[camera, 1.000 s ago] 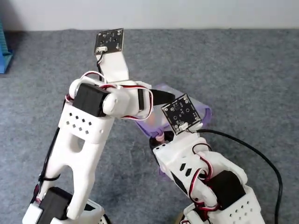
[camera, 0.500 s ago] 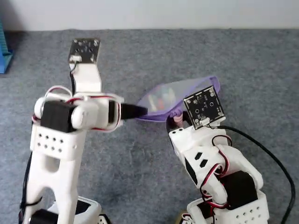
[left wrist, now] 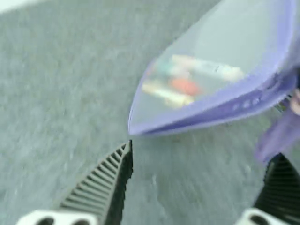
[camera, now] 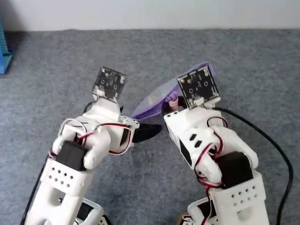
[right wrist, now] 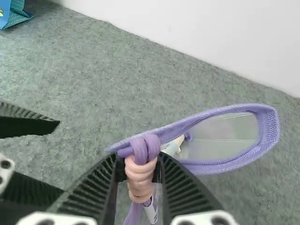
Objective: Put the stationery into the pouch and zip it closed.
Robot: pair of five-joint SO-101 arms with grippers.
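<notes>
A translucent purple pouch [camera: 151, 99] hangs tilted above the grey mat, with pens and other stationery [left wrist: 187, 83] showing through its side. The pouch [right wrist: 225, 137] is held up by its pink and purple pull cord [right wrist: 139, 161], and my right gripper [right wrist: 138, 165] is shut on that cord, seen from above as the right gripper [camera: 172, 101]. My left gripper [left wrist: 197, 183] is open just short of the pouch's [left wrist: 220, 70] pointed end, nothing between its fingers [left wrist: 110, 183]. Its dark finger [camera: 146, 132] sits below the pouch's left tip.
A blue object [camera: 3, 51] stands at the mat's far left edge, also seen as the blue object [right wrist: 11, 11]. A white wall [camera: 150, 14] borders the back. A black cable [camera: 262, 154] trails behind the right arm. Open mat lies to the right and far left.
My left gripper has swung back toward the middle and still stands open. My right gripper carried the pull cord farther back.
</notes>
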